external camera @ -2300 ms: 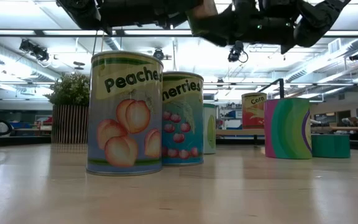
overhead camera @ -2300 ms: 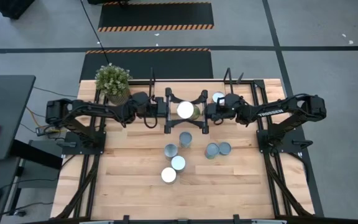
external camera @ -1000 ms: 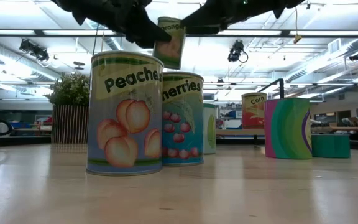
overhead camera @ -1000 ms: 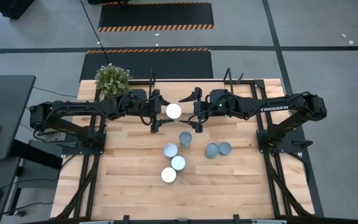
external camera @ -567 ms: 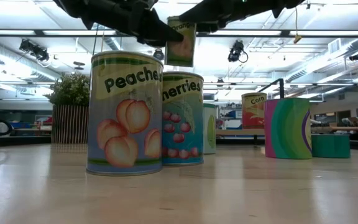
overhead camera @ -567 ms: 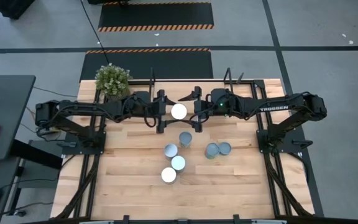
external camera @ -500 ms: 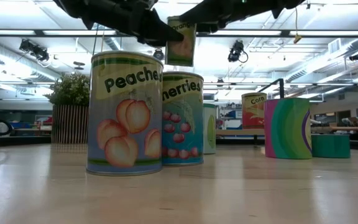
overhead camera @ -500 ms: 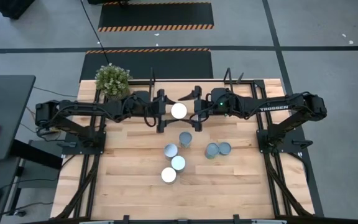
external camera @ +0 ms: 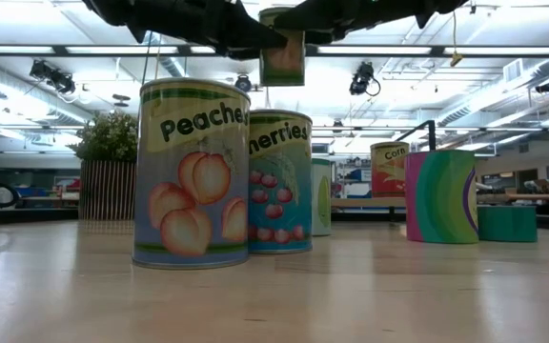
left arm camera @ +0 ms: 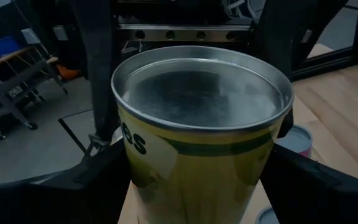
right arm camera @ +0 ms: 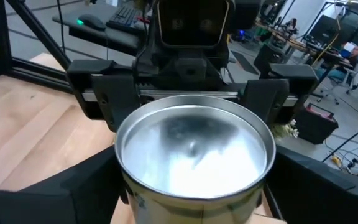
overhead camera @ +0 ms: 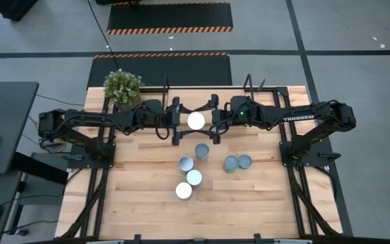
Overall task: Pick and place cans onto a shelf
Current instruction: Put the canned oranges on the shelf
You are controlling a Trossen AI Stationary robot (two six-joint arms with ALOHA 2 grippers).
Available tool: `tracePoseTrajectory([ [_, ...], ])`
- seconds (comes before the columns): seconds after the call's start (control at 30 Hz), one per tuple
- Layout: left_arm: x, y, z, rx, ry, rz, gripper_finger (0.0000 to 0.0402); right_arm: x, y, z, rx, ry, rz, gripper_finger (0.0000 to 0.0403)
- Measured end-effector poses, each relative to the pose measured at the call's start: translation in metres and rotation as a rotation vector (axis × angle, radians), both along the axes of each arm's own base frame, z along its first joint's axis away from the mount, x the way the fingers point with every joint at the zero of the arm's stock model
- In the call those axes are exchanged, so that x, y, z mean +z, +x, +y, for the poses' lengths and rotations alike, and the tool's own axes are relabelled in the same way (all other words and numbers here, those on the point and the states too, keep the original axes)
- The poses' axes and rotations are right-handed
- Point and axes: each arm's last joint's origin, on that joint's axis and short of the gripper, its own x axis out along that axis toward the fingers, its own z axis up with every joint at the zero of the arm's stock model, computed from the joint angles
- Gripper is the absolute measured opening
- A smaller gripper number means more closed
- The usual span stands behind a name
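One can [overhead camera: 196, 121] with a shiny top and a yellow-green side is held high above the table, in front of the shelf [overhead camera: 202, 93]. It also shows in the low view [external camera: 283, 57]. My left gripper [overhead camera: 185, 122] comes from the table's left and is shut on it. My right gripper [overhead camera: 207, 122] comes from the right and is open, with one finger on either side of the same can [right arm camera: 194, 155]; I cannot tell whether they touch it. Several other cans [overhead camera: 194, 177] stand on their bases on the tabletop. My left gripper pinches the can's side wall [left arm camera: 129, 162] between its two fingers [left arm camera: 98, 180], below the rim. The fingers come level from the table's left. The can is upright, top up, lifted clear of the table.
A potted plant [overhead camera: 122, 87] stands at the far left corner. A Peaches can [external camera: 192, 171] and a cherries can [external camera: 279, 181] stand near the low camera, and a Corn can [external camera: 389, 170] stands on the shelf board [external camera: 370, 202]. The table's near edge is bare wood.
My left gripper has carried the can a little toward the table's right, between my right gripper's open fingers, and slightly up. The can was tilted and now stands upright. My right arm has kept still.
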Motion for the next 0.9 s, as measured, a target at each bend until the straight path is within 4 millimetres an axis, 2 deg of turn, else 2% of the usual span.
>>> tracePoseTrajectory([
  [0.23, -0.0002, -0.0001, 0.0003, 0.003, -0.001, 0.002, 0.0314, -0.0001, 0.0, 0.0, 0.005, 0.001, 0.001, 0.0321],
  [0.8, -0.0006, -0.0002, 0.0008, 0.033, -0.02, 0.005, 0.0317, -0.0008, -0.0001, 0.0003, 0.018, 0.005, 0.007, 0.0327],
  [0.9, -0.0006, 0.0, -0.0007, 0.039, -0.041, 0.002, 0.0339, -0.0007, -0.0001, 0.0004, 0.019, 0.009, 0.006, 0.0328],
])
